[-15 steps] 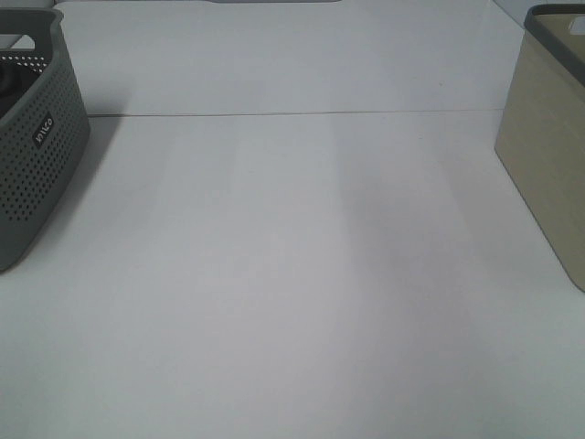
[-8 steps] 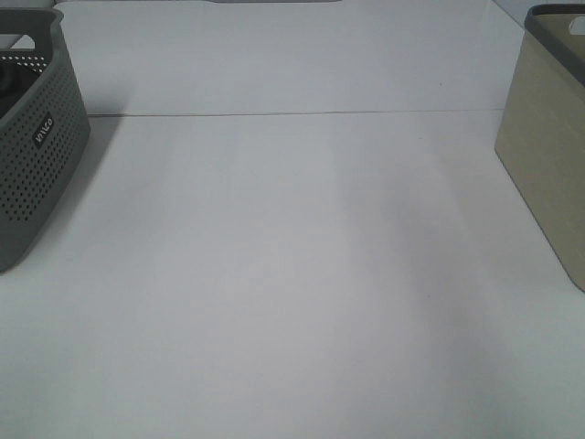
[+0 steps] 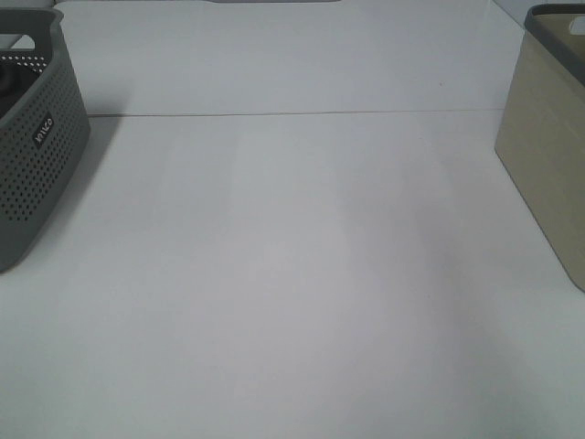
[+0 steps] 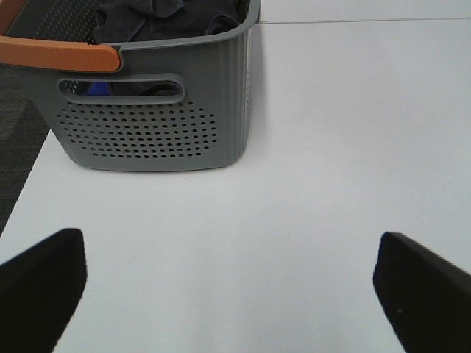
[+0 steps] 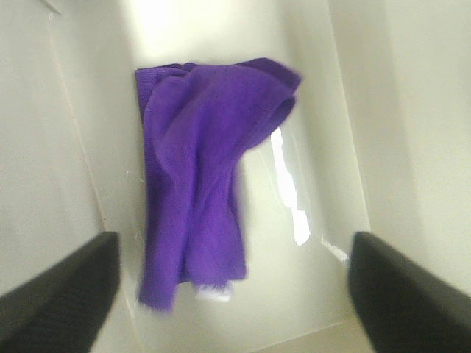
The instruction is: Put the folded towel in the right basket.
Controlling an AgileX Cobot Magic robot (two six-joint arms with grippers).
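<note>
A purple towel [image 5: 202,184] lies loosely folded on the pale floor of the beige right basket [image 5: 59,147], seen in the right wrist view. The right gripper [image 5: 228,294] is open above it, fingers [image 5: 59,294] wide apart, holding nothing. In the high view only the beige basket's side [image 3: 548,165] shows at the right edge; the towel and both grippers are out of sight there. The left gripper [image 4: 235,283] is open and empty over the white table, a short way from the grey perforated left basket [image 4: 154,125].
The grey left basket [image 3: 32,137] holds dark cloths [image 4: 162,18] and has an orange handle [image 4: 59,53]. The white table [image 3: 292,274] stretches between the two baskets. The table's edge and dark floor [image 4: 15,154] lie beside the grey basket.
</note>
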